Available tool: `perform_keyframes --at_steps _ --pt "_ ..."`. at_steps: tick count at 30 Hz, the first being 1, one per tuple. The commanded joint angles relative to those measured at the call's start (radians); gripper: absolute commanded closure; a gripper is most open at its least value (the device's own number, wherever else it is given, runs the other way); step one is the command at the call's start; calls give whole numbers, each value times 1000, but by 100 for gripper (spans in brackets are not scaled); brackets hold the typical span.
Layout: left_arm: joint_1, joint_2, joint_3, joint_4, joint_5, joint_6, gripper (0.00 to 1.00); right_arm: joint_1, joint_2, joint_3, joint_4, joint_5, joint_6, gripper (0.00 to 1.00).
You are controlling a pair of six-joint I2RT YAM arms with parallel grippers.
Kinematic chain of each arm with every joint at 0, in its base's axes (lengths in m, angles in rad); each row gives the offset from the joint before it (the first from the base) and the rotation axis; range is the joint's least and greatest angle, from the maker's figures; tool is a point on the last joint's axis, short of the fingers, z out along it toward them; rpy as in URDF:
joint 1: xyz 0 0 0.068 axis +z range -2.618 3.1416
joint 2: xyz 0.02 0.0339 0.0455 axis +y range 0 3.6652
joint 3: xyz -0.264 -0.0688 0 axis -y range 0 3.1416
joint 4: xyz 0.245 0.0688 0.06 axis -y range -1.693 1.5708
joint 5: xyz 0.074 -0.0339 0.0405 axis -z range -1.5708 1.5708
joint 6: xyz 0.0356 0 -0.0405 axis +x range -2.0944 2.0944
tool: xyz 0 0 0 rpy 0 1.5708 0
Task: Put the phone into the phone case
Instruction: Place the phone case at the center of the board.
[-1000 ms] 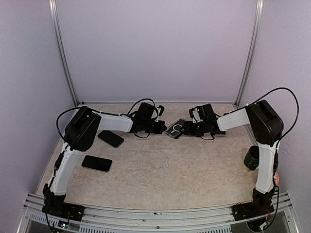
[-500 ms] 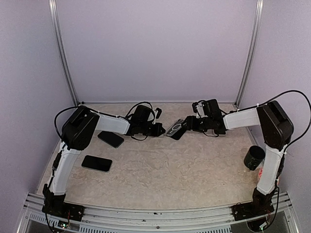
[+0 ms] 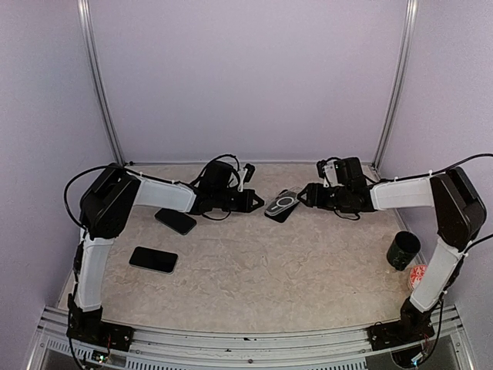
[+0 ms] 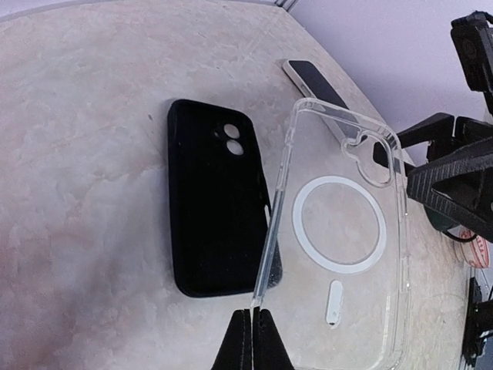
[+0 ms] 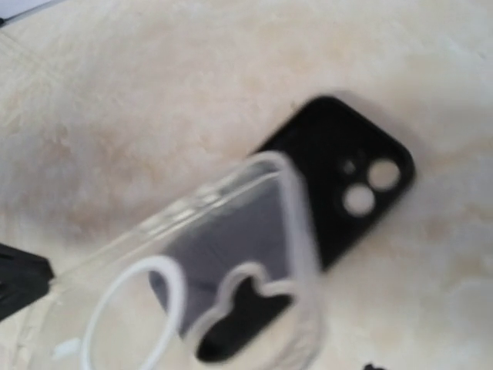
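The clear phone case [image 3: 282, 203] with a white ring [image 4: 339, 225] is held tilted on its long edge over an empty black phone [image 4: 214, 204] case that lies on the table. My left gripper [image 3: 260, 202] is shut, and its fingertips [image 4: 245, 339] pinch the case's side wall at the bottom corner. My right gripper [image 3: 306, 194] opens on the opposite side, by the case's camera-cutout end [image 4: 389, 158]. The right wrist view shows the case [image 5: 231, 247] blurred and close, with the black case behind it. The right gripper's own fingers are out of that view.
Two black phones [image 3: 176, 220] [image 3: 153, 260] lie at the left. A pale-edged phone [image 4: 312, 77] lies beyond the case. A black cup [image 3: 402, 250] and a red-and-white item [image 3: 417, 275] stand at the right edge. Walls close in the back and sides.
Both arms have stretched outward: the left elbow moved left, the right elbow right. The case has stayed at the middle back, shifted slightly right and away.
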Motion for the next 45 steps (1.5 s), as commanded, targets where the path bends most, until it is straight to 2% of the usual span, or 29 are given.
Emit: perform_keyframes --at_steps 1,6,10,16,27,34,39,42,45 --pt "-31 -89 -76 29 29 43 100 -18 -120 -67 0 -9 -12 36" --pt "-69 -143 -164 -7 0 122 100 -28 -269 -146 -21 -25 -56 34" --pt "-87 -180 -247 22 40 146 100 -32 -362 -205 -42 -56 -74 34" --pt "-145 -213 -299 -4 39 240 100 -32 -459 -298 -51 -73 -75 33" --pt "-206 -209 -305 -138 -29 385 100 -32 -519 -351 -63 -62 -73 33" --pt "-214 -201 -318 -124 -77 384 100 -32 -513 -376 -35 -83 -54 33" --pt "-214 -212 -318 -104 -88 364 79 -32 -516 -390 -25 -83 -46 33" --pt "-212 -221 -325 -92 -94 356 73 -32 -517 -398 -19 -84 -45 33" --pt "-207 -248 -352 -67 -102 328 71 -32 -516 -407 -8 -94 -42 32"
